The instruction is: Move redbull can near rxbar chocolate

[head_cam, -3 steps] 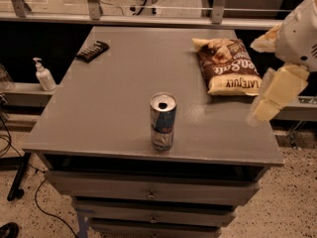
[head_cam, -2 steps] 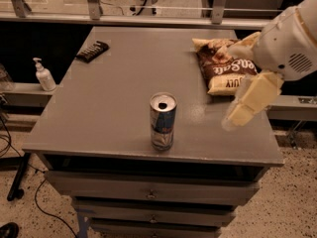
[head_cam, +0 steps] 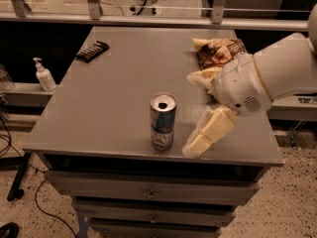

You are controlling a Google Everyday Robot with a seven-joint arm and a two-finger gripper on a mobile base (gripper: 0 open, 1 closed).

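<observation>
The redbull can (head_cam: 163,121), silver and blue with a pull-tab top, stands upright near the front edge of the grey table (head_cam: 114,98). The rxbar chocolate (head_cam: 92,51), a small dark bar, lies flat at the table's far left corner. My gripper (head_cam: 198,108) hangs over the table just right of the can, open and empty. One pale finger (head_cam: 210,132) reaches down beside the can without touching it. The other finger (head_cam: 200,77) is further back. The white arm comes in from the right.
A brown-and-cream chip bag (head_cam: 218,51) lies at the far right, partly hidden by my arm. A white pump bottle (head_cam: 43,75) stands on a lower shelf to the left. Drawers (head_cam: 148,195) sit below the table front.
My arm and gripper have swung in from the right edge toward the can and lower over the table. The can and the bar have not moved.
</observation>
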